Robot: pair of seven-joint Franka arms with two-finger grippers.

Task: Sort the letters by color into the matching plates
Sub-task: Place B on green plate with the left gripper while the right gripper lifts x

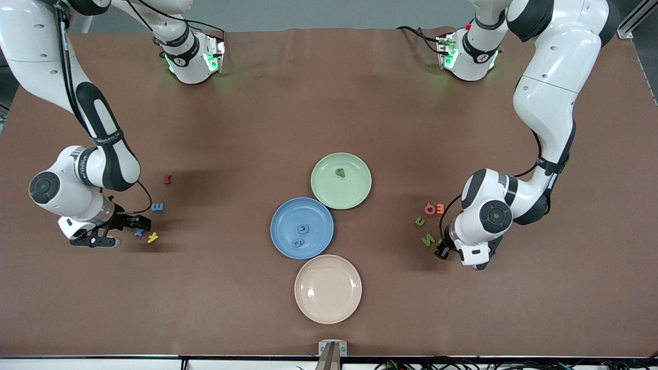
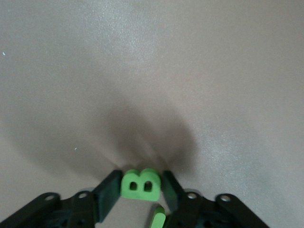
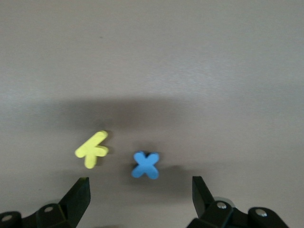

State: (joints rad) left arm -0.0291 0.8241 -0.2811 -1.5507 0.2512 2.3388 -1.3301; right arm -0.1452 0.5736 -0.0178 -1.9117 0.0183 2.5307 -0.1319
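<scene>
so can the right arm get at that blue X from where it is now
Probably yes. The right tool sits low with its fingers spread, and the blue X lies flat on the table just ahead of the gap. The yellow letter sits close beside it, apart, so a careless close might nudge it.

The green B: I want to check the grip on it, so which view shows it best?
The left wrist view: the green B sits between the left gripper jaws. In the front view the arm hides it; the right wrist view lacks it.
</scene>
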